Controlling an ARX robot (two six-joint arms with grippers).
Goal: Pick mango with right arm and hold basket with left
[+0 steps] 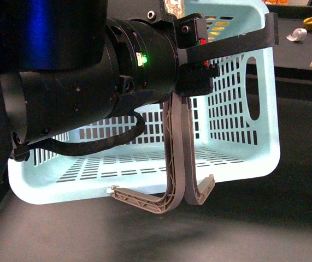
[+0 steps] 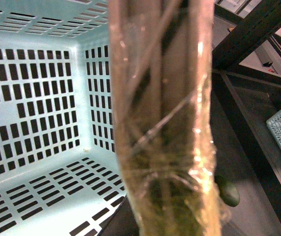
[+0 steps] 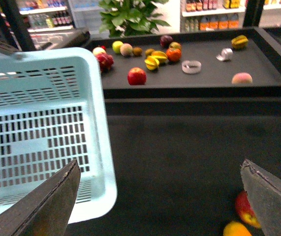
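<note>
Counter beside the basket: left claw clamps its handles; our wide right claw could snatch red fruit or mango.

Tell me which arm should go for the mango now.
Right. The right gripper is open and empty, and a yellow-orange fruit, likely the mango, lies close by on the dark surface. The left gripper appears clamped on the taped handle of the basket, so it is occupied.
</note>
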